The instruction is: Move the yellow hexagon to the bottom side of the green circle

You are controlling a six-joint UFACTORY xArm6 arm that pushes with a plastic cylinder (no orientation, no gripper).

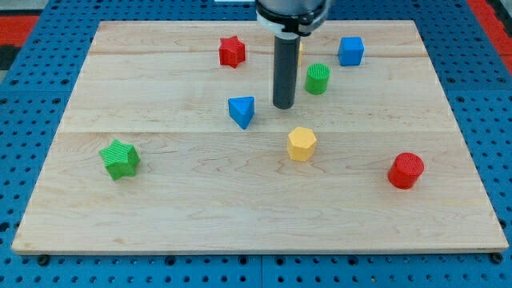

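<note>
Our arm carries no claw at all, only a dark rod, so nothing is spread, pressed or pinching. My tip point(283, 106) rests on the wooden board point(160, 200) just above the frame's centre, between the blue triangle point(242, 111) on its left and the green circle point(318, 78) up to its right. The yellow hexagon point(302, 144) lies just below my tip and slightly right, apart from it. The 1 relation that matters: the hexagon sits below the circle already, but a little left and well apart (so we judge it needs a nudge up and right, which means getting my tip beneath it first).
</note>
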